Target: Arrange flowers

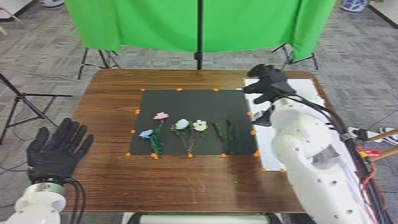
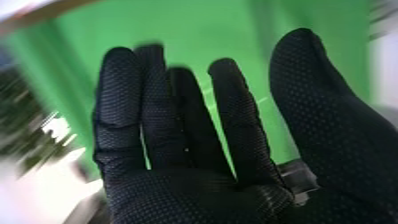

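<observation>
Head view: slim-stemmed flowers [image 1: 182,124] on flat dark mat [image 1: 195,102], wooden table [image 1: 178,182]

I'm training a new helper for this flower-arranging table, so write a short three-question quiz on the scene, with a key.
1. On the flat black mat, which colour of blossom lies farthest from the robot?
a) blue
b) pink
c) white

2. True or false: the robot's black-gloved left hand is to the left of the mat.

3. Fill in one word, "straight" or "curled": the fingers of the robot's black-gloved right hand are ____.

Key: 1 b, the pink blossom; 2 true; 3 straight.
</observation>
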Controlling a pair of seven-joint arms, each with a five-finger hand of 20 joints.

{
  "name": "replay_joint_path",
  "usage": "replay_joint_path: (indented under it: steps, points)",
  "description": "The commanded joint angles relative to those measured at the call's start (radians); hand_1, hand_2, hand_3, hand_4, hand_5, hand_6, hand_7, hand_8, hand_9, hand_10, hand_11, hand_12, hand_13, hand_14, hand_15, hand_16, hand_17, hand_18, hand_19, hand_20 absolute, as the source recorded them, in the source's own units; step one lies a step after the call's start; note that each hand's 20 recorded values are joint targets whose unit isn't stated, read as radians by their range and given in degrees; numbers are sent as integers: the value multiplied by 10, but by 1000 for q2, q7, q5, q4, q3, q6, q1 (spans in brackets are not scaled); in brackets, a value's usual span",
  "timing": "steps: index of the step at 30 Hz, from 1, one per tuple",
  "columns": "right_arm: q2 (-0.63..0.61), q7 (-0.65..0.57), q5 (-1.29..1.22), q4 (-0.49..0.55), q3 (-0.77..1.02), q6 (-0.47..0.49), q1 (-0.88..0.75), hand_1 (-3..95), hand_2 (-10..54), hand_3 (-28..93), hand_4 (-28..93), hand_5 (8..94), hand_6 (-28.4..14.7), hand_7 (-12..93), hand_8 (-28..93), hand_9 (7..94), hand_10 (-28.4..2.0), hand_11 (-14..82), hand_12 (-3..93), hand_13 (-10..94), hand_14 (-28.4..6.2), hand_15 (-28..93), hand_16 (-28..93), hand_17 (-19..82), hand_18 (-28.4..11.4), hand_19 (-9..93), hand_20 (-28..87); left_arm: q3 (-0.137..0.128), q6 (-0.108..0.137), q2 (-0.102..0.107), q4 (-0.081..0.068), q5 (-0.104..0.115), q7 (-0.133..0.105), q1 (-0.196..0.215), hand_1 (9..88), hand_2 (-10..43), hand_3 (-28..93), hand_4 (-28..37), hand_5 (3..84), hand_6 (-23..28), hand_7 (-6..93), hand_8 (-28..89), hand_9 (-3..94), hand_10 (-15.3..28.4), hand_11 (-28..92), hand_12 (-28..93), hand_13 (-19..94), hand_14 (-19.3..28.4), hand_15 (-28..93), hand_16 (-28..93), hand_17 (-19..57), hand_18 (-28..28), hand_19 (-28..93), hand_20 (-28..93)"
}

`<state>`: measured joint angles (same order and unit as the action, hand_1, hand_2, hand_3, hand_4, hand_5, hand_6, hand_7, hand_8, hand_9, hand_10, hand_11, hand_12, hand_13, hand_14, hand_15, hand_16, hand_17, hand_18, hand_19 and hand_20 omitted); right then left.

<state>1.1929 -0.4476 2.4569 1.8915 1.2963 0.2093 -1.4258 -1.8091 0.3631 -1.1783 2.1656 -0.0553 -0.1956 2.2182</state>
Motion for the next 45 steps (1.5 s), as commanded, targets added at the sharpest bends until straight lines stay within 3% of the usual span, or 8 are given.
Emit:
replay_joint_path:
  steps: [1, 3, 7, 14, 20, 26, 30, 45]
  points:
    - [-125, -84, -23, -238, 172, 22, 71, 471, -95, 769, -283, 485, -51, 143, -103, 403, -177, 90, 146, 350, -181, 319, 160, 222, -229, 660, 270, -7, -53, -11, 4, -11, -10, 31, 268, 172, 719, -283, 484, 89, 201, -98, 423, 153, 278, 136, 314, 157, 447, -57, -29, 142, 323, 149]
    - [-125, -70, -32, -303, 190, 43, 92, 466, -95, 773, -283, 502, -50, 153, -105, 418, -177, 100, 145, 364, -179, 326, 163, 222, -224, 656, 265, -11, -89, -7, 2, -21, -12, 31, 269, 172, 717, -283, 483, 88, 200, -98, 423, 152, 278, 137, 318, 158, 446, -56, -28, 142, 320, 148]
    - [-142, -53, -4, -384, 170, 54, 139, 470, -95, 785, -283, 465, -43, 170, -116, 393, -163, 104, 136, 353, -170, 317, 157, 218, -209, 640, 248, -5, -87, -4, -6, -55, -15, 17, 270, 166, 713, -283, 482, 89, 194, -96, 424, 152, 275, 138, 320, 159, 444, -54, -27, 142, 317, 147]
    - [-132, -25, 30, -446, 148, 200, 209, 479, -95, 783, -283, 415, -39, 166, -125, 338, -152, 82, 114, 347, -152, 268, 139, 244, -197, 671, 256, 21, -76, -3, -9, -31, -13, 7, 267, 162, 713, -283, 480, 90, 190, -93, 418, 151, 263, 140, 316, 157, 435, -50, -27, 143, 310, 148]
    - [-117, -62, 58, -506, 117, 322, 234, 519, -95, 759, -283, 417, -31, 160, -122, 336, -152, 89, 104, 373, -148, 271, 151, 268, -202, 699, 269, 25, -114, 2, -20, -59, 3, 4, 267, 162, 710, -283, 480, 90, 187, -92, 418, 152, 261, 142, 315, 157, 433, -47, -28, 143, 307, 150]
    - [-129, -120, 39, -510, 86, 128, 179, 640, -95, 693, -283, 555, -1, 180, -124, 518, -123, 117, 134, 561, -91, 282, 236, 361, -160, 733, 291, 30, -136, -1, -31, -76, 27, -10, 266, 168, 707, -283, 469, 88, 181, -90, 408, 153, 252, 140, 308, 156, 430, -45, -30, 142, 305, 150]
    - [-145, -115, 44, -495, 72, 35, 152, 715, -82, 590, -283, 679, -14, 201, 19, 737, -109, 76, 360, 668, -56, 287, 413, 393, -135, 763, 338, 27, -146, -5, -32, -82, 28, -4, 265, 171, 705, -283, 467, 87, 178, -89, 405, 153, 251, 141, 307, 156, 430, -44, -32, 142, 304, 151]
    - [-243, 105, 80, -66, -91, -107, 59, 693, -70, 642, -283, 734, -20, 246, 64, 794, -115, 114, 472, 692, -76, 366, 470, 400, -151, 775, 362, 29, -135, -12, -28, -92, 35, -5, 265, 175, 701, -283, 465, 89, 174, -86, 403, 151, 247, 143, 304, 156, 430, -44, -32, 142, 304, 153]
